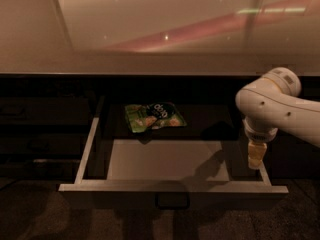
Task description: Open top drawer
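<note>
While top drawer stands open, gripper above right rim, jaws' state unclear.

My jaws hang tip-down over the right side rim of the top drawer, near its front corner, under my pale arm. The drawer stands pulled out, its light floor showing. Left of my jaws and farther back, a green snack bag lies in the drawer's shadowed rear. The pull handle sits lower and left of my jaws. The glossy bench runs above.
</note>
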`<state>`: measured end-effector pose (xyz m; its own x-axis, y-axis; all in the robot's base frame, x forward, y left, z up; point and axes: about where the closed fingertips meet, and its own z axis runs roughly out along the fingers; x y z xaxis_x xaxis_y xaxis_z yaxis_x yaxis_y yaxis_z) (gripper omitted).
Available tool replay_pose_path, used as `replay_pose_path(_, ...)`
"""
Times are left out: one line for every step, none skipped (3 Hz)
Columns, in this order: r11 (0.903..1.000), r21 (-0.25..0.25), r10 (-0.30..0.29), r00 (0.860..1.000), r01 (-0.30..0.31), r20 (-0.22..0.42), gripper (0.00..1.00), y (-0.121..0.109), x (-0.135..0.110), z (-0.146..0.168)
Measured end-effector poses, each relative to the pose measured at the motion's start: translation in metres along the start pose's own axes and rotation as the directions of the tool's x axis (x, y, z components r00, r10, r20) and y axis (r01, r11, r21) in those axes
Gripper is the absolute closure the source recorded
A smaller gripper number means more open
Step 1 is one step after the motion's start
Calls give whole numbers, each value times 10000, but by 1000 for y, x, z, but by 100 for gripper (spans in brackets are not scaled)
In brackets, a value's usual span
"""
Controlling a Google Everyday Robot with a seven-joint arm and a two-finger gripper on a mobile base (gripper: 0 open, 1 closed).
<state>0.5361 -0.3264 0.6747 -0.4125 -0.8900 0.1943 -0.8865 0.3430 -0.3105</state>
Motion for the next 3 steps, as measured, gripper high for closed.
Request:
replay_pose_path(9717, -112, -2338, 9532, 2361, -1916, 0, 7, -11, 1)
replay_pose_path(9187, -151, -3761, 8622, 3948, -3393, 0, 10, -12, -1)
replay_pose_path(9132, -105, -3837, 8510, 4073, -3586, 0, 7, -8, -1)
